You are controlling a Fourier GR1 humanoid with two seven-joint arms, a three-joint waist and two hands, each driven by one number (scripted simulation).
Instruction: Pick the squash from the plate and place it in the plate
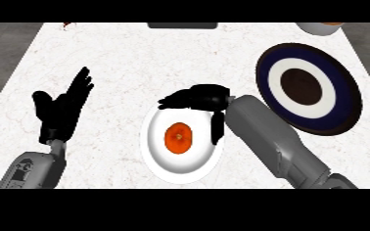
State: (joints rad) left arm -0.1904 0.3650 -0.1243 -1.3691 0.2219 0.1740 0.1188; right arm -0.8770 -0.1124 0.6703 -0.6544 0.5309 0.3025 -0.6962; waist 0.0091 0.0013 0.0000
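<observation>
Black fingers (189, 98) of the right hand (202, 98) are curling inward, bunched just above the far rim of the white plate (155, 151). They are holding nothing: the squash (178, 137) is showing whole and uncovered below them. One dark digit, probably the thumb, is hanging down along the white plate's right edge. Whether any fingertip is touching the rim is hard to tell from this angle.

Right forearm (278, 144) is running grey from the lower right corner up to the wrist, passing between the two plates and ending just right of the white plate.

Squash is sitting orange and round in the middle of the white plate, clear of the hand.

Dark blue plate (339, 103) is lying to the right on the counter (145, 54), with a white ring and a dark centre. Nothing is lying on it. Its lower left rim is sitting just beside the right forearm.

Left hand (61, 110) is resting at the left side, fingers straight and spread, pointing up and away, well apart from both plates. Its grey left forearm (33, 169) is coming in from the lower left corner.

At the far edge, a dark flat object (182, 25) and a partly cropped bowl (321, 28) are showing.
</observation>
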